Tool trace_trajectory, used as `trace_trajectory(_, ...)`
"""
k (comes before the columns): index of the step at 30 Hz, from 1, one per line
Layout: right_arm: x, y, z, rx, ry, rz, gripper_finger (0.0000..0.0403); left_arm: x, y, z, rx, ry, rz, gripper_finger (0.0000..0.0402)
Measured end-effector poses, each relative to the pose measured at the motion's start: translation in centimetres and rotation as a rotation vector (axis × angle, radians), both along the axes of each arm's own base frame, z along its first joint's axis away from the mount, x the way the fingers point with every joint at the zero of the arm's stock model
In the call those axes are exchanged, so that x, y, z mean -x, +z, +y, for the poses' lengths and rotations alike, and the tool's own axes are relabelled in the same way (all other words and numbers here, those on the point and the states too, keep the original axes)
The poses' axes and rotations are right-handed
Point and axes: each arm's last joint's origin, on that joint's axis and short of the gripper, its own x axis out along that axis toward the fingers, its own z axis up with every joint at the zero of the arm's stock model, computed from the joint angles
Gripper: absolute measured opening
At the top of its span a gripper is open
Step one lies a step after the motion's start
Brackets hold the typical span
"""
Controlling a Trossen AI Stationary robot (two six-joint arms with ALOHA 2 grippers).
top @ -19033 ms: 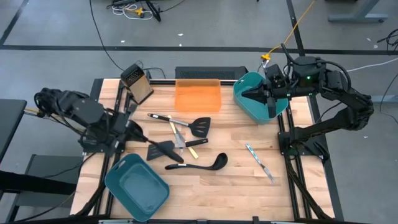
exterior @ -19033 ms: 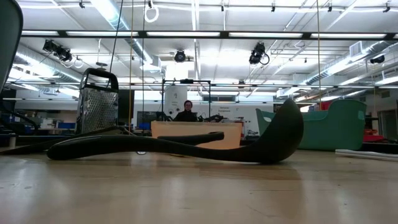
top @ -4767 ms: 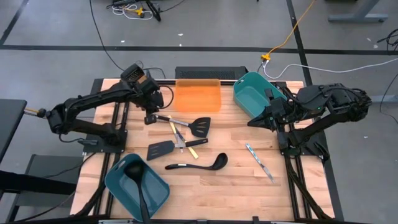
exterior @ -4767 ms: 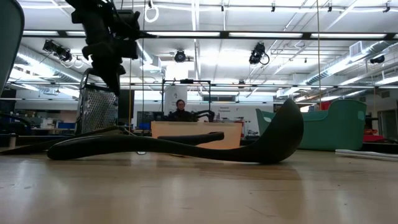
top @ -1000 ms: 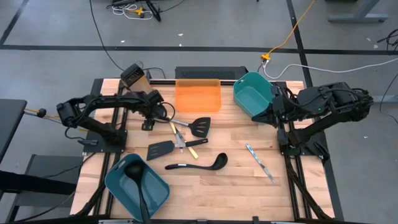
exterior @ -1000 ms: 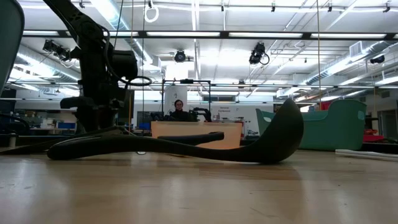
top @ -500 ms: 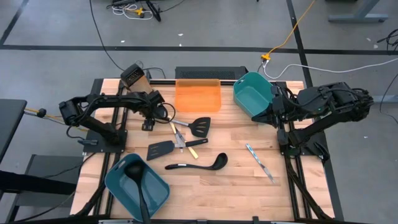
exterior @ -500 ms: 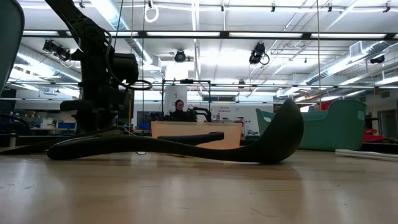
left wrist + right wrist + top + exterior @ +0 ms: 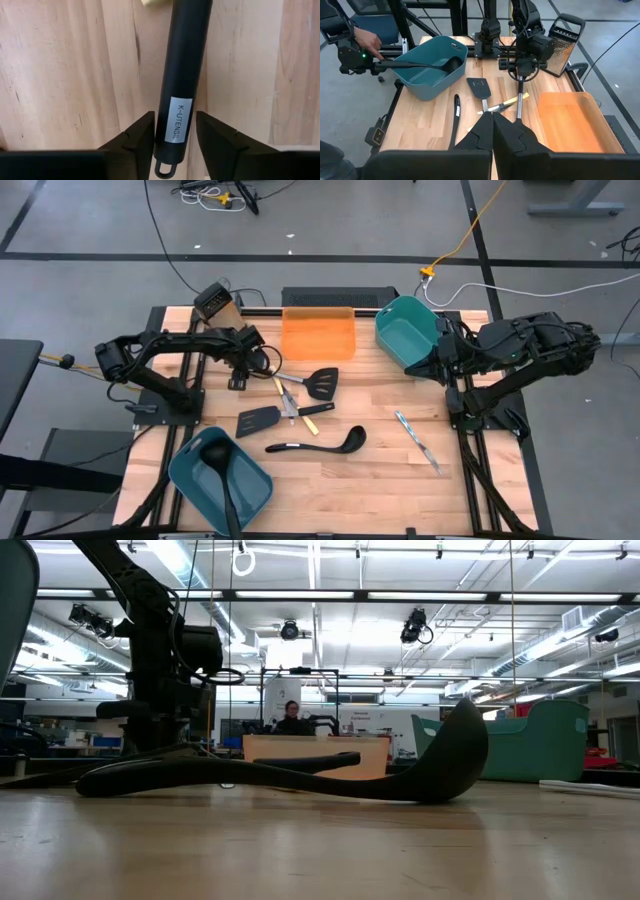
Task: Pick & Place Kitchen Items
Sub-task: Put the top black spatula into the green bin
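Teal bin [image 9: 220, 476] holding black ladle [image 9: 222, 476], second teal bin [image 9: 410, 332], orange tray [image 9: 318, 333]

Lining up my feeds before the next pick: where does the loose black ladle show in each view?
High: ladle mid-table, bowl pointing right.
Low: stretched across the foreground.
Left wrist: not in it.
Right wrist: handle only, beside the teal bin.
Shared landmark: orange tray.

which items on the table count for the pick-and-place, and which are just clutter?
Job items:
ladle in bin
ladle on table
spatula, handle between left gripper fingers
second spatula
silver cutlery

Clutter:
grater
orange tray
teal bins
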Motion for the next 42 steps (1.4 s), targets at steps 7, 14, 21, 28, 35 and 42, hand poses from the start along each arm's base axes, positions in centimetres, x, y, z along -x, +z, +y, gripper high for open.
trace_trajectory(7, 0.0, 0.0, 0.0, 0.0, 0.0, 0.0, 0.0004, 0.02, 0.01, -0.02, 0.001, 0.0, 0.002, 0.0118)
trace_trajectory(14, 0.0, 0.0, 0.0, 0.0, 0.0, 0.0, 0.0004, 0.07, 0.0, -0.06, 0.005, -0.004, 0.007, 0.0101)
trace_trajectory(21, -0.02, 0.0, 0.0, 0.0, 0.0, 0.0, 0.0004, 0.26, -0.04, -0.18, 0.017, -0.008, 0.029, 0.0098)
trace_trajectory(28, -0.01, 0.0, 0.0, 0.001, 0.0, 0.0, 0.0004, 0.41, -0.07, -0.28, 0.026, -0.018, 0.045, 0.0089)
trace_trajectory(35, -0.01, 0.01, 0.0, 0.0, 0.001, 0.0, 0.0004, 0.41, -0.07, -0.28, 0.026, -0.018, 0.045, 0.0089)
trace_trajectory(42, -0.01, 0.01, 0.0, 0.003, 0.002, 0.0, 0.0004, 0.19, 0.37, -0.11, 0.018, -0.017, 0.045, 0.0089)
